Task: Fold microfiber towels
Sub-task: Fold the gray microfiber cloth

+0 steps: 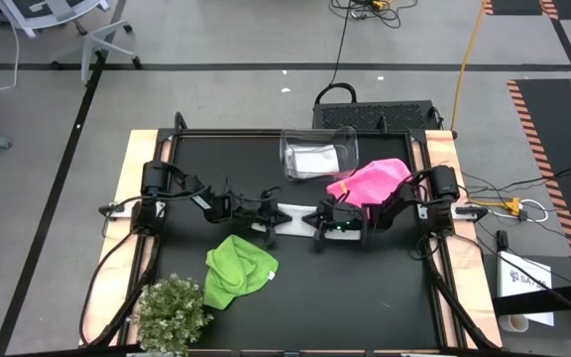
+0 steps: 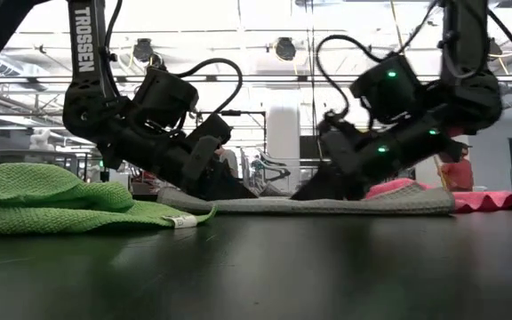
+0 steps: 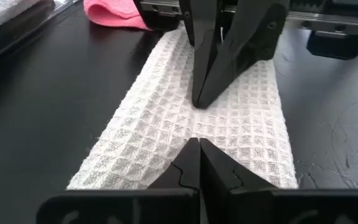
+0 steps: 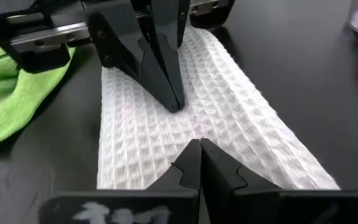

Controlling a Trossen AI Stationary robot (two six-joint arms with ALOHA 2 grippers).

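Observation:
A white waffle-weave microfiber towel (image 1: pixel 293 214) lies folded into a narrow strip, flat on the black table at its middle. My left gripper (image 3: pixel 199 146) and my right gripper (image 4: pixel 199 146) are both shut and face each other tip to tip over the strip's middle. A lime green towel (image 1: pixel 238 270) lies crumpled on the table near the front left. A bright pink towel (image 1: pixel 375 181) lies bunched at the back right. Another white cloth (image 1: pixel 313 159) sits inside the clear bin. My left gripper sets its shut fingertips on the top face of the white strip near its middle (image 3: pixel 182 134). It slants down from the table's left, and its fingers lie along the strip. The towel stays flat on the table. My right gripper sets its shut fingertips on the same top face (image 4: pixel 219 134), just short of the left one. It slants down from the table's right, along the strip. The cloth under it lies flat.
A clear plastic bin (image 1: pixel 318 139) stands at the back of the table, beside the pink towel. A small bushy plant (image 1: pixel 171 315) stands at the front left corner. Bare black table lies in front of the strip, toward the near right.

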